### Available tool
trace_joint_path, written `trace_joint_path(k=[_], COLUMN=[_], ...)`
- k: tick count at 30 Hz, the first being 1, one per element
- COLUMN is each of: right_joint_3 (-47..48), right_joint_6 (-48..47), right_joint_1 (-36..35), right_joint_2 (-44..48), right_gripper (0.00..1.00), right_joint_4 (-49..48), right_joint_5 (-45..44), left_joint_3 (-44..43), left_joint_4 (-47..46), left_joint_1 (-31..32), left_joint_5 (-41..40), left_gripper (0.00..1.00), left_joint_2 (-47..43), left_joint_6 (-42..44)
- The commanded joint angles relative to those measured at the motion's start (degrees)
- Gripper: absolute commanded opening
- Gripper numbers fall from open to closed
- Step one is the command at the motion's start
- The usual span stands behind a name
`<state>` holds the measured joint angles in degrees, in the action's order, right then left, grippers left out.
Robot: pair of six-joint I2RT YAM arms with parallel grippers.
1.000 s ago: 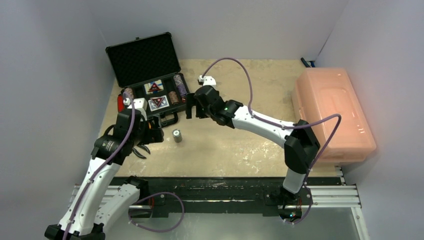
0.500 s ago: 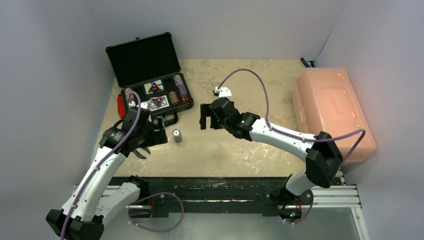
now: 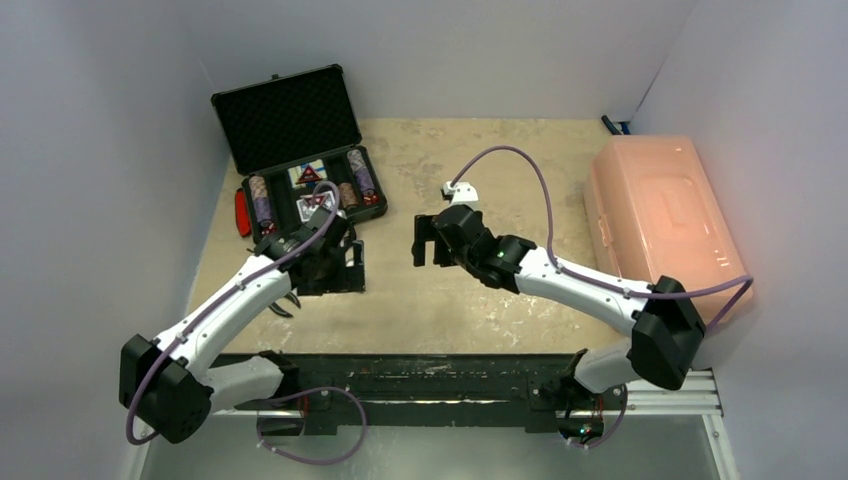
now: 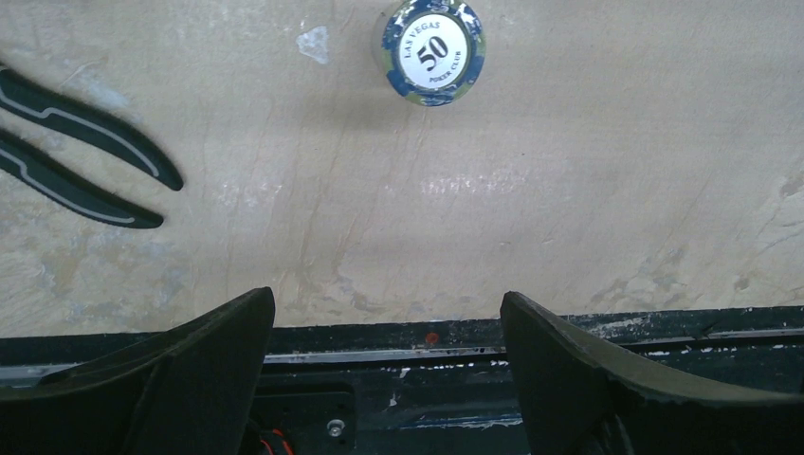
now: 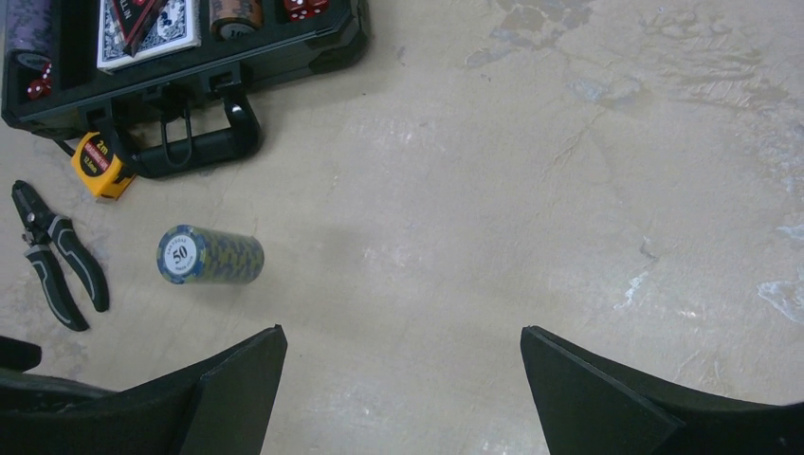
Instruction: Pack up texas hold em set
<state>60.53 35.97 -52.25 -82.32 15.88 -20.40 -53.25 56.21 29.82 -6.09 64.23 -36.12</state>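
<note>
The black case (image 3: 287,117) lies open at the back left, lid up. Its tray holds chip stacks (image 3: 262,200), two card decks (image 3: 312,190) and red dice (image 3: 372,198); the right wrist view shows its handle (image 5: 204,142). One blue-yellow "50" chip stack (image 5: 210,256) stands alone on the table in front of the case, and the left wrist view shows its top (image 4: 433,50). My left gripper (image 3: 345,268) is open and empty above the table; from above it hides that stack, which lies beyond its fingertips (image 4: 228,327). My right gripper (image 3: 426,240) is open and empty, right of the case.
Black-handled pliers (image 5: 62,265) lie left of the loose stack and also show in the left wrist view (image 4: 85,152). A yellow tape measure (image 5: 95,163) sits by the case handle. A pink bin (image 3: 665,225) stands at the right. A black rail (image 4: 569,332) runs along the table's near edge.
My left gripper has swung right, over the loose chip stack. My right gripper has drawn back right, away from the case.
</note>
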Motion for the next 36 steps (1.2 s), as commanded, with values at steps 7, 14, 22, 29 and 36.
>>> trace_joint_path(k=[7,14,22,29,36], right_joint_3=[-3.14,-4.46,-6.08,-7.18,-7.36], right_joint_6=[0.51,0.89,-0.02,-1.80,-2.58], right_joint_1=[-0.31,-0.31,-0.31,-0.31,-0.31], right_joint_2=[5.09,6.31,7.30,8.48,8.75], right_gripper=[0.99,0.99,0.99,0.99,0.99], right_joint_4=[0.39,0.73,0.60,-0.08,0.08], right_joint_5=[-3.05,-3.24,-3.30,-3.53,-3.59], left_joint_3=[-5.12,-7.61,-9.01,-7.91,-6.15], left_joint_4=[-5.50,-7.07,-8.88,-11.61,-13.94], left_joint_1=[1.46,1.55,1.55,1.55,1.51], left_joint_5=[0.04,-1.25,-1.36,0.29,2.40], left_gripper=[0.87,0.82,0.70,0.54,0.31], left_joint_2=[10.08,16.21,21.71,23.32,22.92], left_joint_6=[2.53,4.12,5.25,5.37,5.66])
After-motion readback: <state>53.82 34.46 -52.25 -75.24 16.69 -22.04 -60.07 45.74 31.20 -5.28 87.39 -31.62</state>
